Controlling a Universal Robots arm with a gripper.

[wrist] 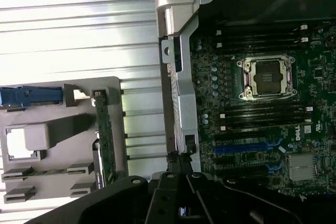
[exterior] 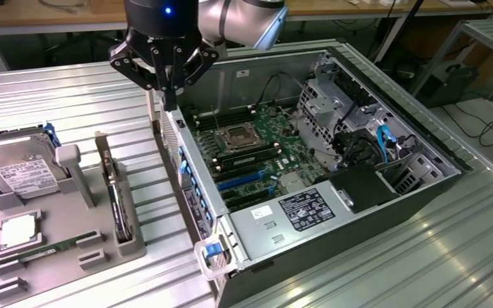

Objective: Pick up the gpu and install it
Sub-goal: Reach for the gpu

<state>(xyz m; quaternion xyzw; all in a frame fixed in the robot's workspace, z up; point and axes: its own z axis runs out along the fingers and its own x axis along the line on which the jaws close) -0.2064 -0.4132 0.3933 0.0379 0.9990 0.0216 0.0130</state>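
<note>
The gpu (exterior: pixel 113 189) stands on edge in a slot of the grey holder (exterior: pixel 62 221), with its silvery bracket at the far end; in the wrist view the gpu (wrist: pixel 105 142) shows as a narrow green strip. My gripper (exterior: pixel 171 102) hangs shut with nothing between its fingers, above the left-side wall of the open computer case (exterior: pixel 197 173), to the exterior view's right of the gpu and well apart from it. In the wrist view the gripper (wrist: pixel 181 162) sits over that same wall. Blue card slots (exterior: pixel 242 181) (wrist: pixel 244 148) lie on the motherboard inside the case.
The holder also carries a silver hard drive (exterior: pixel 20 170), a processor (exterior: pixel 15 232) and a green memory stick (exterior: pixel 51 247). A power supply (exterior: pixel 302 215) fills the case's near end. Everything rests on a ribbed metal table (exterior: pixel 418 256).
</note>
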